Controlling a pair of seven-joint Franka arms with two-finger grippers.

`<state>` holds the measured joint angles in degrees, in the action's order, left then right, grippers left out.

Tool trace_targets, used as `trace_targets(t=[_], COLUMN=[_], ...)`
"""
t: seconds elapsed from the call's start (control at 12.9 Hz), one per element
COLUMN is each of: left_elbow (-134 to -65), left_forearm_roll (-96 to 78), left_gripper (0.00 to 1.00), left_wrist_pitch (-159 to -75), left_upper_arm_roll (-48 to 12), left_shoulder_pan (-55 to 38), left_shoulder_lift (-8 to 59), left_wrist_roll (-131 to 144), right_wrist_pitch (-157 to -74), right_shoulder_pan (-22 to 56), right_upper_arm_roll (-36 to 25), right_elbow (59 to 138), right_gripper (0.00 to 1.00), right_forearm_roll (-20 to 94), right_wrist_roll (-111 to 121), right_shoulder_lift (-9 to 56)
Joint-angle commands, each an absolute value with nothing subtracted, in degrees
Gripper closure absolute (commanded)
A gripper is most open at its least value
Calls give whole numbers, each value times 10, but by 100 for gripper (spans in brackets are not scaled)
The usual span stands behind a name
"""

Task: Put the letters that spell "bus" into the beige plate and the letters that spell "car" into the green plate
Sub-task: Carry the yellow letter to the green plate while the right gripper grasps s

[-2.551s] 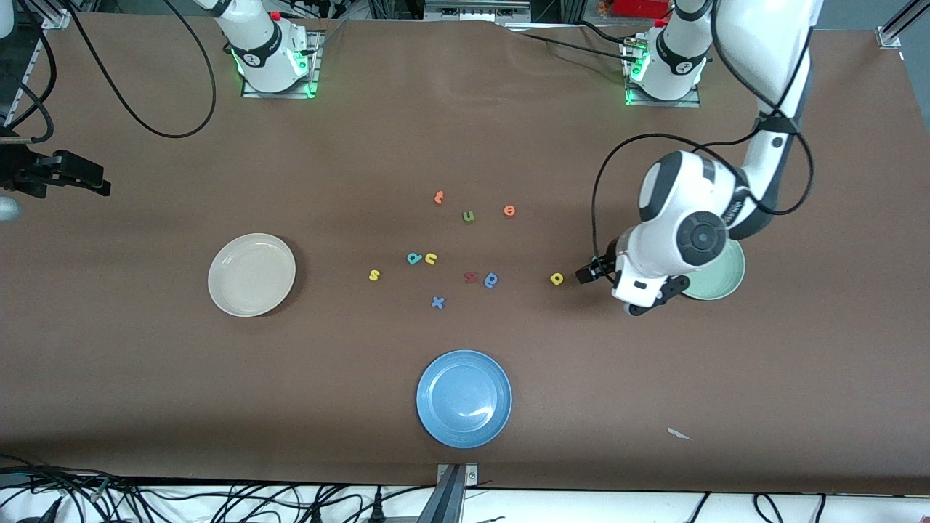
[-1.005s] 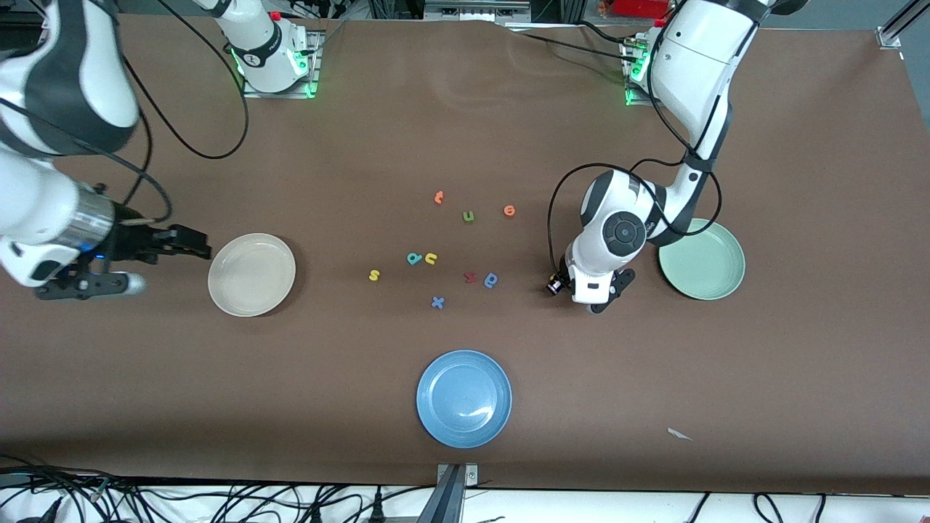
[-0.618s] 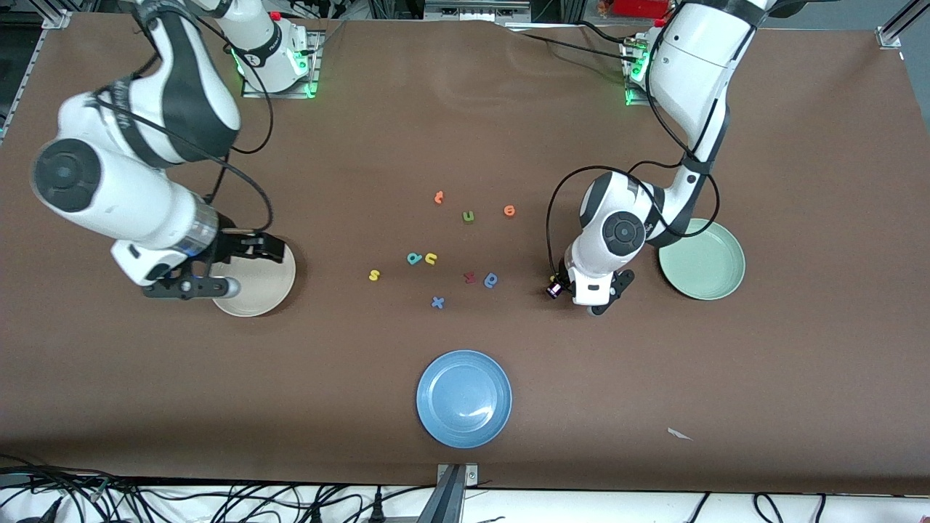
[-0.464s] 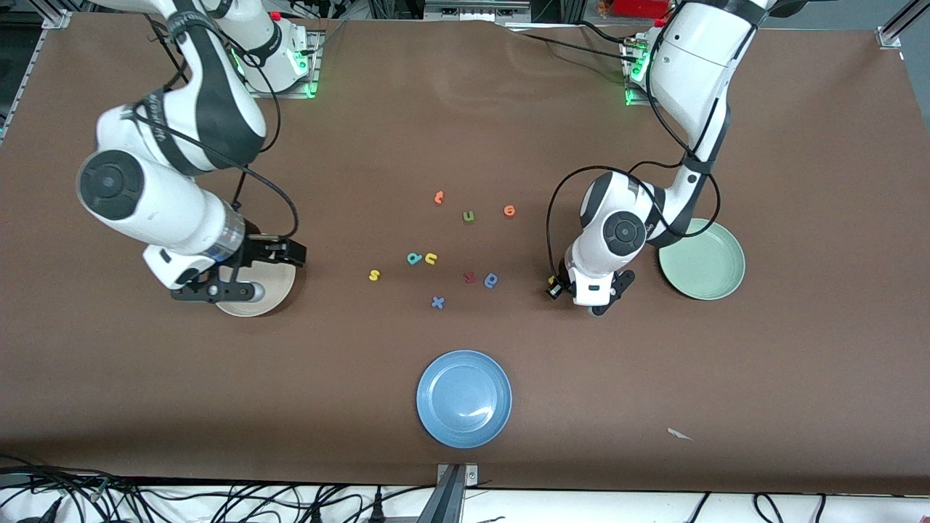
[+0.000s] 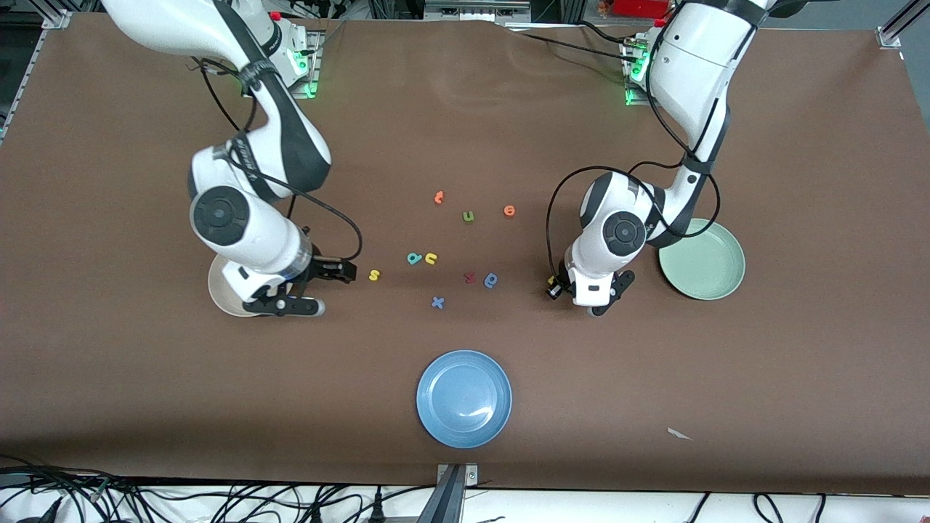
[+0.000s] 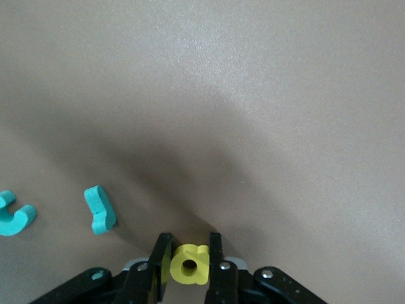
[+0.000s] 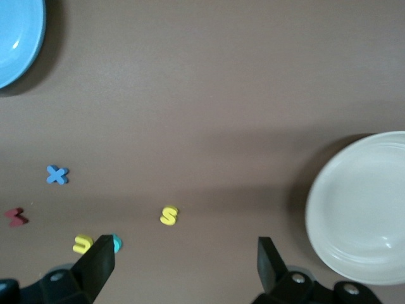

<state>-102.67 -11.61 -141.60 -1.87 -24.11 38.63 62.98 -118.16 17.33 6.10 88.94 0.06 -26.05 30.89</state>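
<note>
My left tool [image 6: 188, 266] is clamped on the yellow a [image 6: 190, 265], the fingers [image 6: 159, 261] pinching its 2 flat sides so the small foam piece cannot twist out. It sits low at the worktop [image 5: 654, 378], just beside the green plate [image 5: 702, 260] and nearer the middle of the worktop, which is where that letter belongs; I judge the lift and short carry to the plate come next. In the left wrist view a teal c [image 6: 14, 215] and a teal r [image 6: 100, 209] lie flat on the worktop near the grip, both apart from it, so they are the remaining 2 for "car".

My right tool [image 5: 341, 271] stands wide open, empty, well above the worktop between the beige plate [image 5: 221, 290] and the yellow s [image 5: 374, 274], lined up toward that letter. The teal b [image 5: 414, 258] and the yellow u [image 5: 431, 258] lie side by side, almost touching, closer to the middle. Both plates look empty where I can see them, though my right arm covers much of the beige one.
</note>
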Motion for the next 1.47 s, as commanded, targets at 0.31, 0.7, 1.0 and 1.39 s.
trace_targets(t=[0.31, 0.7, 1.0, 1.39], left_elbow=[-1002, -1006, -1036, -1148], left_forearm_roll=[-125, -88, -35, -35], left_gripper=[84, 83, 83, 81], left_wrist_pitch=[-1216, -1076, -1070, -1214], left_upper_arm_roll=[-13, -11, -11, -12], left_shoulder_pan=[-181, -71, 9, 30], left_shoulder_lift=[303, 251, 257, 260], left_wrist_roll=[507, 332, 176, 132], right_wrist_pitch=[-1325, -1377, -1415, -1433], right_shoulder_pan=[196, 214, 221, 230], right_upper_arm_roll=[62, 62, 62, 62], right_elbow=[963, 993, 1027, 1032], right_gripper=[0, 0, 0, 1], right_forearm_roll=[-23, -38, -48, -49], right_wrist_roll=[-330, -357, -374, -381], right_shoulder_lift=[346, 367, 370, 381])
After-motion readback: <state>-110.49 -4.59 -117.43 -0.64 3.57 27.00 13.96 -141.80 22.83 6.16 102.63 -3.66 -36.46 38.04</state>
